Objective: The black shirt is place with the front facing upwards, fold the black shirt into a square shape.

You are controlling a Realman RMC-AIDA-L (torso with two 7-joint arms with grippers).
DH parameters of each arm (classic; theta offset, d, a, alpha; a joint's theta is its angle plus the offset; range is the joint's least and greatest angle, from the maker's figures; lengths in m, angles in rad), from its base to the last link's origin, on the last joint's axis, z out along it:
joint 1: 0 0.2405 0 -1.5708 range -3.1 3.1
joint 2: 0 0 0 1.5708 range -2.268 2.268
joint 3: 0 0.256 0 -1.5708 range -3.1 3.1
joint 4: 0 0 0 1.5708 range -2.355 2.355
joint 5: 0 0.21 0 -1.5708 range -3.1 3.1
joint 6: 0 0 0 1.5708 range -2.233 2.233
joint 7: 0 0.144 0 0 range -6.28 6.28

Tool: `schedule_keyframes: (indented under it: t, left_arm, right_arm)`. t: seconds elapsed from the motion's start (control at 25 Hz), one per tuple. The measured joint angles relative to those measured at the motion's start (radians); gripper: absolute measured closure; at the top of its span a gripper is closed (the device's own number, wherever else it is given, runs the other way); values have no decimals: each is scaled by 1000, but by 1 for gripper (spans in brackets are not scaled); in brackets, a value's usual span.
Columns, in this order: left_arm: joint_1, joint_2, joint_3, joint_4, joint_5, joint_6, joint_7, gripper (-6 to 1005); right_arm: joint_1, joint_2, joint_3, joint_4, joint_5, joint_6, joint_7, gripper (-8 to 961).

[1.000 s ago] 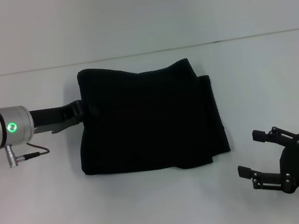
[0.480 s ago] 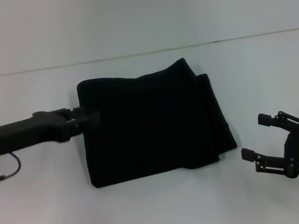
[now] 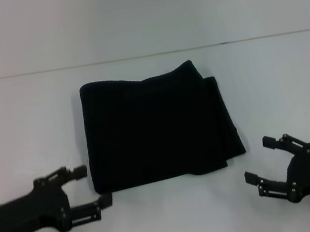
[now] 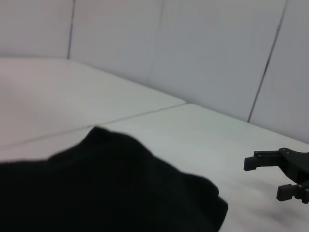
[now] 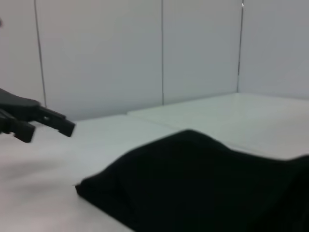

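No lettering or neck label can be made out on the black shirt, which lies folded into a rough rectangle mid-table. The left gripper and right gripper are held released, empty, flanking its near corners.

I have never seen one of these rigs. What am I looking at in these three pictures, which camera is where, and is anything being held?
This is a robot with two arms, each ending in a black pincer. The wide picture comes from a camera on its head, looking down at a white table. The other two come from cameras on its wrists, each looking low across the table and catching the opposite arm's pincer. In the middle lies the black shirt, folded into a rough square. The left pincer sits near the shirt's front left corner, the right pincer off its front right corner. Both are open and hold nothing.
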Motion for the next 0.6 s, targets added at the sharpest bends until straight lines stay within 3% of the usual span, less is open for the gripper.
schedule_keyframes:
  t: [0.12, 0.6]
  left_arm:
    - [21, 6, -5, -50, -1, -24, 16, 61]
    - [29, 11, -6, -68, 3, -34, 37, 61]
  right_arm:
    - [-1, 0, 12, 18, 1, 25, -19, 13]
    - [-1, -2, 34, 19, 2, 30, -20, 12]
